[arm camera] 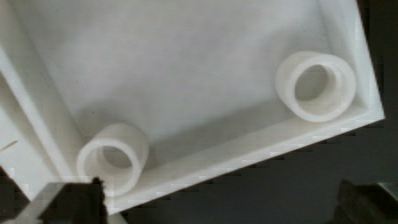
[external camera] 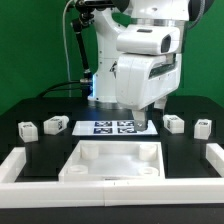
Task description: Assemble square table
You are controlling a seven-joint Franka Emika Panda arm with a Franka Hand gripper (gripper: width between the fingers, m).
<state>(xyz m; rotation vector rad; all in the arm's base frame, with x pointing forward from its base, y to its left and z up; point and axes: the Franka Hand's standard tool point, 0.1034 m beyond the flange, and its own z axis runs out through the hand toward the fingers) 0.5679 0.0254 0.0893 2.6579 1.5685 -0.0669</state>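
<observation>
The white square table top [external camera: 112, 160] lies flat at the front middle of the black surface, rim and sockets facing up. Two white tagged legs [external camera: 27, 128] [external camera: 55, 125] lie at the exterior view's left, two more [external camera: 175, 123] [external camera: 201, 127] at its right. My gripper [external camera: 144, 121] hangs just beside the top's right edge. In the wrist view the top [arm camera: 178, 80] fills the frame, with two round corner sockets [arm camera: 320, 85] [arm camera: 111, 155]. The gripper [arm camera: 222, 205] is open and empty, one dark finger [arm camera: 71, 200] beside the top's rim.
The marker board [external camera: 105, 127] lies behind the table top. Long white bars edge the surface at the exterior view's left [external camera: 14, 166], right [external camera: 213, 155] and front [external camera: 110, 196]. The robot base [external camera: 100, 60] stands at the back.
</observation>
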